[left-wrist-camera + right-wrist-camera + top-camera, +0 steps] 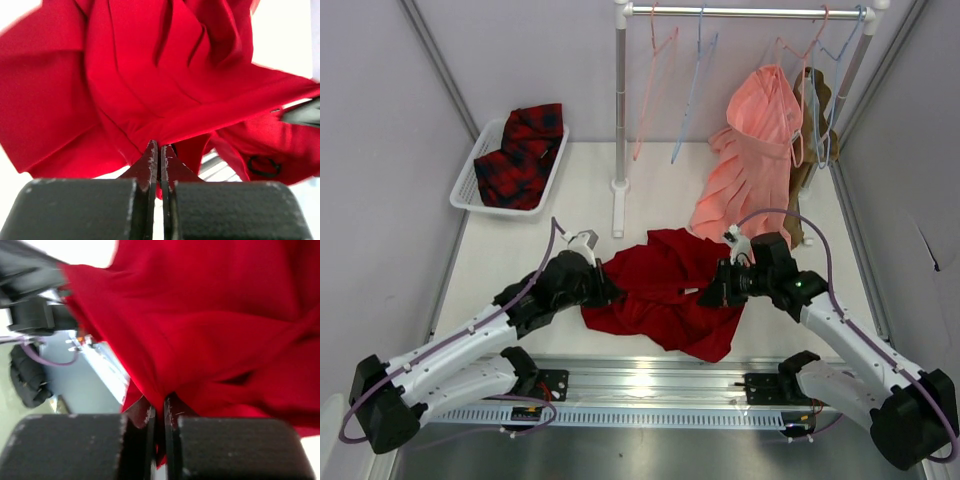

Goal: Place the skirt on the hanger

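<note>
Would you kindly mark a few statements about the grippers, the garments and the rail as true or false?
1. The left gripper and the right gripper are each shut on the skirt. True.
2. The skirt is on the hanger. False: it lies bunched on the table, and the hanger hangs bare on the rail.
3. The basket holds a plaid garment. True.
4. The pink skirt lies flat on the table. False: it hangs from the rail.

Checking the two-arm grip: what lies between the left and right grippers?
Only the red skirt. In the top view it spans from the left gripper to the right gripper. Each wrist view shows the fingers pinched on fabric.
</note>
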You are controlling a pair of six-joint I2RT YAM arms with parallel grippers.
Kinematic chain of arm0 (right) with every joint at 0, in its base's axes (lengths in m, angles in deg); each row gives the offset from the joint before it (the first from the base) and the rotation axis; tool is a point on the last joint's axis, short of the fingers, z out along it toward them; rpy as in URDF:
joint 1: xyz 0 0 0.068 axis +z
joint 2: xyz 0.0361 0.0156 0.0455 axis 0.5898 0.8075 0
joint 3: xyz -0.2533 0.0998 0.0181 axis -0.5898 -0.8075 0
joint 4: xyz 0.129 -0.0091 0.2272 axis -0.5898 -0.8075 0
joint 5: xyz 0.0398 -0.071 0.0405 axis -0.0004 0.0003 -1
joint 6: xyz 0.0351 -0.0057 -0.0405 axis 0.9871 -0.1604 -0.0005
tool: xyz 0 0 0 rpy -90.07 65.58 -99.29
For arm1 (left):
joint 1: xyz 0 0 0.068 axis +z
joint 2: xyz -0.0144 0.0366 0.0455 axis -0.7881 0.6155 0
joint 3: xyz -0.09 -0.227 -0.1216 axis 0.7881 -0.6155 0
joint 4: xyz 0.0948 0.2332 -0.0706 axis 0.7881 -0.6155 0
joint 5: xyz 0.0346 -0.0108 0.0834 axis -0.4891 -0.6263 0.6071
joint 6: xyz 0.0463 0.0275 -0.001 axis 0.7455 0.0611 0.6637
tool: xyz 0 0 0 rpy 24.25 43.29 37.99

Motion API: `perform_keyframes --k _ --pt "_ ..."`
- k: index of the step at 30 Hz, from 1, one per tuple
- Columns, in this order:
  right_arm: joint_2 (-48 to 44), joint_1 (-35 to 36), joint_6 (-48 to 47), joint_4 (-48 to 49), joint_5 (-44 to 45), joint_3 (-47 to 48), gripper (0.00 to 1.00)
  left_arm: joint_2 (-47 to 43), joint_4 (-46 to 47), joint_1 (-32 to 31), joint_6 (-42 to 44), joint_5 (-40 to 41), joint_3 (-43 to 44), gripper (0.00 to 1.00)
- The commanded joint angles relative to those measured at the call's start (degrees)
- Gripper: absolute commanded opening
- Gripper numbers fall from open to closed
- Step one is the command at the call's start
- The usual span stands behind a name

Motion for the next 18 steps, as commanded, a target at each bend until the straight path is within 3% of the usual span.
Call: perform_keyframes --k 1,2,3,8,12,18 --pt "-2.05 -1.76 1.30 1.11 11.87 0.19 0.10 -1.95 -0.07 3.39 -1.17 2.27 -3.05 0.00" --pt "-1.79 -1.50 1.30 0.32 13.71 0.45 0.15 -1.68 0.37 3.31 -1.00 2.09 -3.48 0.00" --pt "-1.61 -1.15 1.21 -0.56 14.34 0.98 0.30 -1.07 0.89 3.31 -0.56 1.57 -3.66 0.00" --pt "-2.22 1.92 1.74 -4.52 16.72 2.65 0.55 0.25 1.77 3.39 0.41 1.04 -3.58 0.00" --pt "-4.68 8.41 5.16 -9.70 20.83 3.71 0.68 0.34 2.74 3.39 0.94 0.25 -3.66 0.00" --pt "-6.62 17.46 12.54 -17.35 27.96 4.67 0.69 0.69 3.18 3.31 1.38 -0.72 -3.05 0.00"
